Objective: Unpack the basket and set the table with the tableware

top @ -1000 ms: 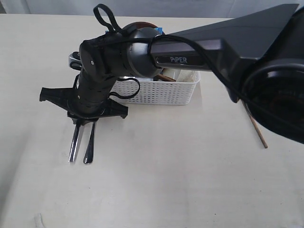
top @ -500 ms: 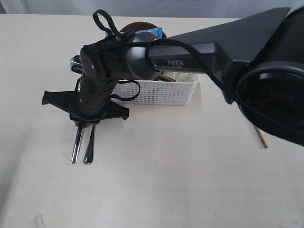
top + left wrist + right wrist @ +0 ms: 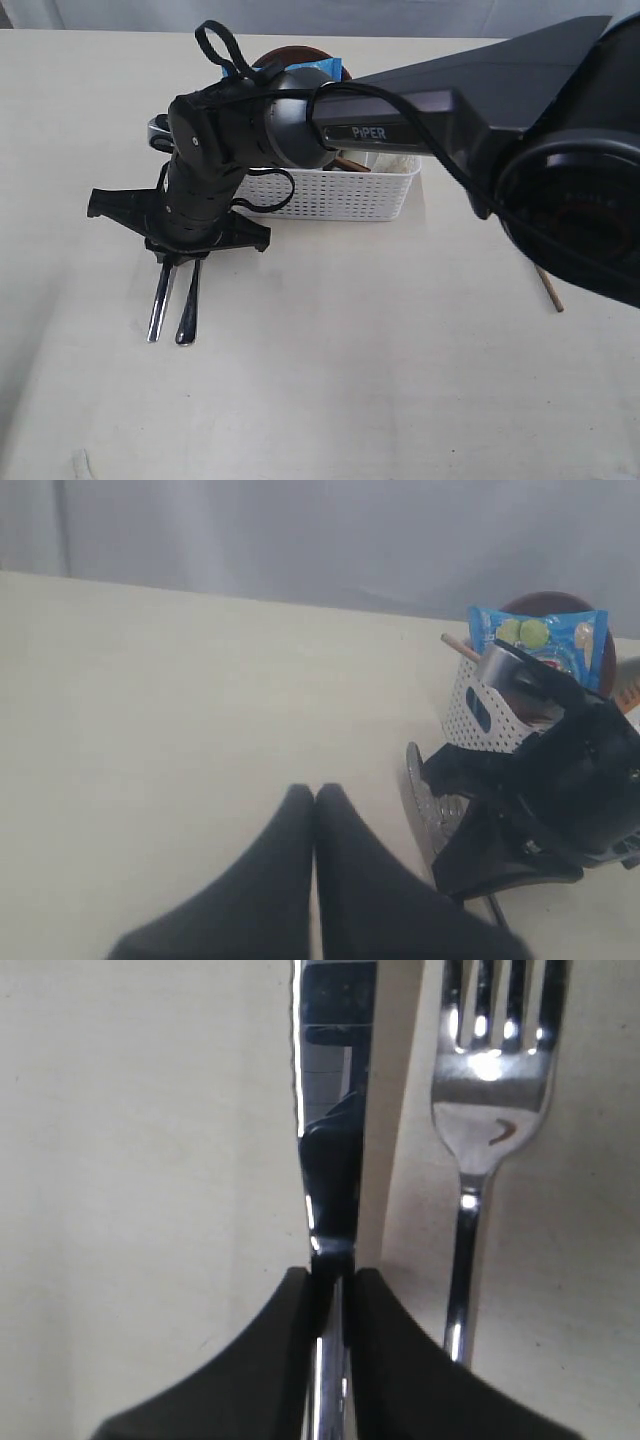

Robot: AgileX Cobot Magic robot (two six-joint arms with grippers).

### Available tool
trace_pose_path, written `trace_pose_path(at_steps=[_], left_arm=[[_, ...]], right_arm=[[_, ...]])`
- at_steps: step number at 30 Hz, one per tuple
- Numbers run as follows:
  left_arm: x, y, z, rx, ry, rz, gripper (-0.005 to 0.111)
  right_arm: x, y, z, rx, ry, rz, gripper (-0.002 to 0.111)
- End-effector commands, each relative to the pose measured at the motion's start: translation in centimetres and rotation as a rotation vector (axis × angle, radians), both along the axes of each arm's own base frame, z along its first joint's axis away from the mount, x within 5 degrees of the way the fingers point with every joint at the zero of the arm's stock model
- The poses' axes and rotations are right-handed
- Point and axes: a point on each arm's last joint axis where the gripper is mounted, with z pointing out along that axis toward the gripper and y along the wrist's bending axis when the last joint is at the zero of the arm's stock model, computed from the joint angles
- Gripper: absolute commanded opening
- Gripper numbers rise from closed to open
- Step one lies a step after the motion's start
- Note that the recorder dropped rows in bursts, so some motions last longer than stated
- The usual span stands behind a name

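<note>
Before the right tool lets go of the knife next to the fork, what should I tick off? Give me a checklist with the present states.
1. Right tool shut on the shiny steel knife: ok.
2. Knife lies side by side with the steel fork, not touching it: ok.
3. Knife resting flat on the pale cream table: cannot tell.
4. Left tool shut, empty, over bare table: ok.
5. White perforated plastic basket unpacked: not ok, things inside.
</note>
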Motion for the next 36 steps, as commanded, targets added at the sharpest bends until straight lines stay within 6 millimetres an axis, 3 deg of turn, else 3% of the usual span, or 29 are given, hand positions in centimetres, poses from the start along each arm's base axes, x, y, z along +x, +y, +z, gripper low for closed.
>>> trace_pose_path(at_steps=[1,6,15,17,21,28,31,36], left_arm=[[0.0,0.0,0.0,-0.017,-0.009,0.000,0.000],[0.0,0.0,0.0,-0.018,-0.009,0.000,0.000],[0.0,0.0,0.0,-0.018,-0.009,0.000,0.000],[0.0,0.0,0.0,-0.015,-0.009,0.000,0.000],[0.0,0.0,0.0,-0.015,-0.009,0.000,0.000],[0.0,0.0,0.0,-0.012,-0.010,0.000,0.000],[0.0,0.0,0.0,-0.012,-0.010,0.000,0.000],[0.0,0.0,0.0,-0.012,-0.010,0.000,0.000]], right_arm=[[0.4,0.0,0.2,0.006,-0.016,-0.002,0.000],[0.4,0.0,0.2,0.006,-0.016,-0.002,0.025],[0.4,-0.1,0.9,0.017,-0.030,0.005,0.026],[0.4,-0.1,2.8,0.044,-0.073,0.036,0.026],[-0.1,-0.8,8.6,0.102,-0.232,0.200,0.026],[-1.6,-3.5,17.1,0.086,-0.518,0.470,0.026],[-0.9,-5.5,19.0,0.019,-0.591,0.480,0.026],[2.2,-9.5,19.1,-0.125,-0.586,0.467,0.026]])
